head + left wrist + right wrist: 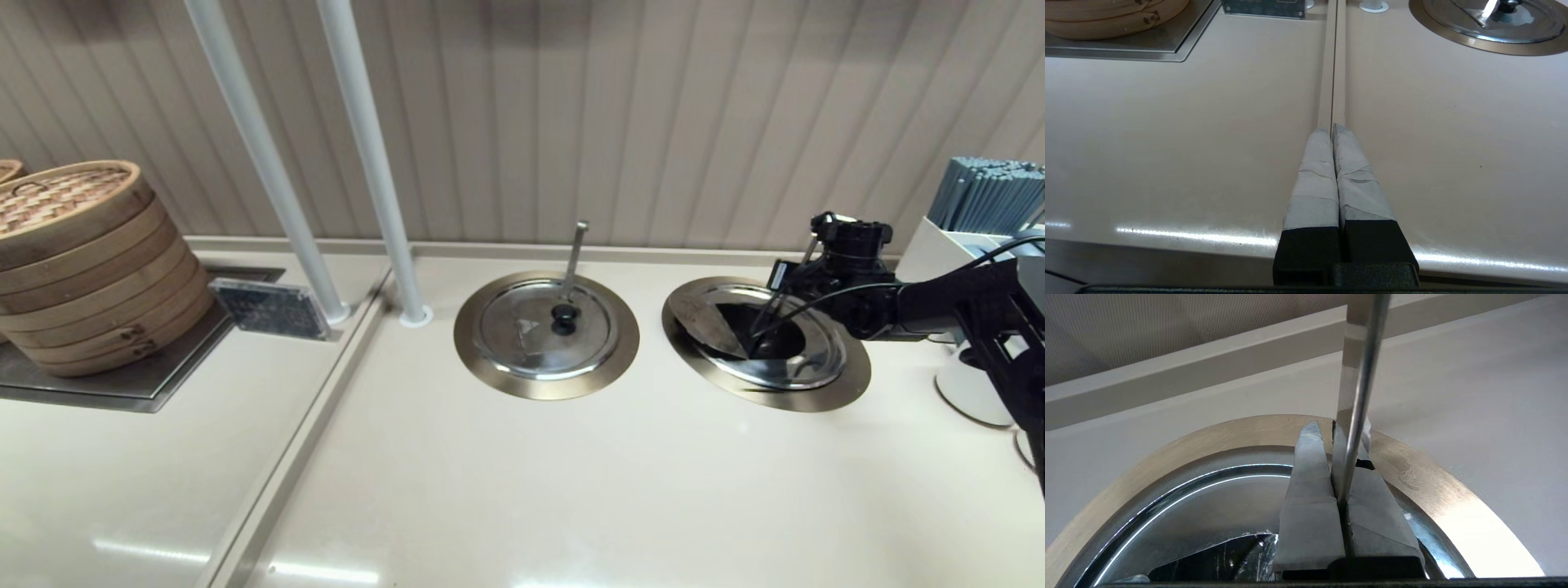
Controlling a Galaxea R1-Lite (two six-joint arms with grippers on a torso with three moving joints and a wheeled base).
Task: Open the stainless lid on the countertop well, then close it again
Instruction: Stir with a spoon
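The stainless lid (804, 371) lies over the right-hand countertop well, inside its bronze collar (849, 385). A dark wedge shows at the lid's middle beside a raised-looking steel face, so the lid appears tilted. My right gripper (763, 335) reaches in from the right over the centre. In the right wrist view its fingers (1310, 506) are shut close together above the lid (1208, 498) and collar (1433, 477). The slanting ladle handle (1361, 355) runs down between them. Black slivers of bare finger show at the fingertips. My left gripper (1332, 128) hangs shut and empty over the counter seam.
The twin lid (531, 327) with an upright ladle handle sits left of the well. Two white poles (375, 163) rise to the left of it. Stacked bamboo steamers (82, 261) and a small sign (273, 309) stand far left. A white holder of grey sticks (980, 204) stands behind the right arm.
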